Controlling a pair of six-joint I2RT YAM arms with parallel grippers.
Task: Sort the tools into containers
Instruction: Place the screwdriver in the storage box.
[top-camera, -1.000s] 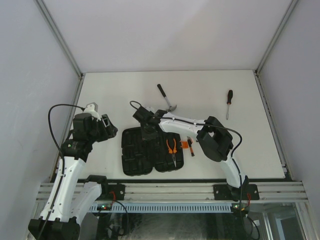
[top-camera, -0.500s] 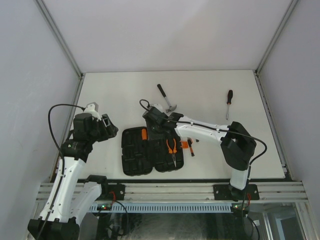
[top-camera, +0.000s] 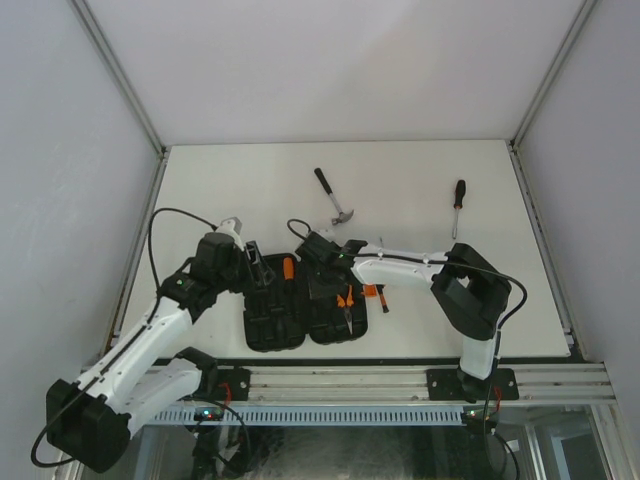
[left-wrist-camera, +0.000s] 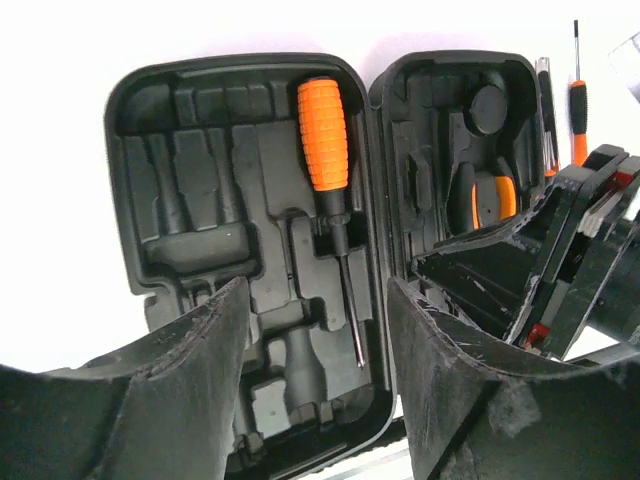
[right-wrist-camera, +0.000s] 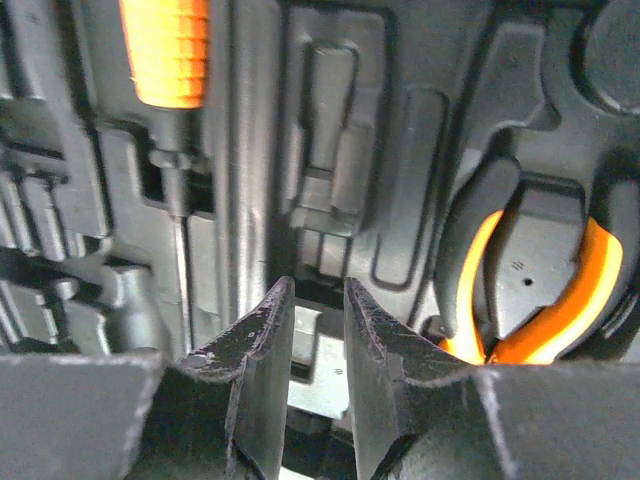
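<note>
Two tools seated, both grippers empty

We note the black tool case (top-camera: 262, 322) lying open near the front edge of the table (top-camera: 400, 170). An orange-handled screwdriver (left-wrist-camera: 323, 135) sits in its left half, the pliers (right-wrist-camera: 598, 275) in its right. The left gripper (left-wrist-camera: 315, 290) hovers over the left half, fingers spread wide. The right gripper (right-wrist-camera: 317, 285) hangs over the right half beside the hinge, fingers narrowly parted, pinching nothing. The hammer (top-camera: 331, 193) and the longer screwdriver (top-camera: 457, 208) lie farther back, well apart.
</note>
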